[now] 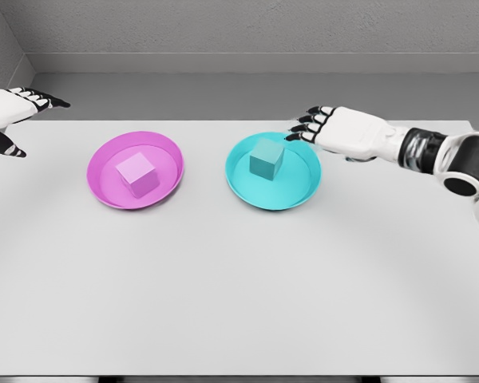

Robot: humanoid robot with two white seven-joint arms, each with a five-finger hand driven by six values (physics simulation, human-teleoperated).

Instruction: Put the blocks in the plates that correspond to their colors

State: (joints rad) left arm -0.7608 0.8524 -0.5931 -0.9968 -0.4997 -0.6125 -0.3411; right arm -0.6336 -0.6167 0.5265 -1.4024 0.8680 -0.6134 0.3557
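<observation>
**Resting blocks in matching plates, both hands empty**

Spreading across most of the head view, the white table (239, 303) carries everything, with a grey wall behind it. The right arm (431, 152) reaches in from the right edge, and its right hand (343, 132) hovers just beside the far right rim of the cyan plate (303, 191), fingers (307, 126) loosely spread and holding nothing. The left hand (8, 112) shows at the far left edge, well apart from both plates, its fingers extended and relaxed, also empty.

The magenta plate (104, 187) sits left of centre on the table; the cyan plate sits right of centre, the two near each other but not touching.

A pink block (136, 173) lies inside the magenta plate, roughly at its middle. A teal block (267, 158) lies inside the cyan plate, a little toward the far side. Each block rests clear of both hands.
</observation>
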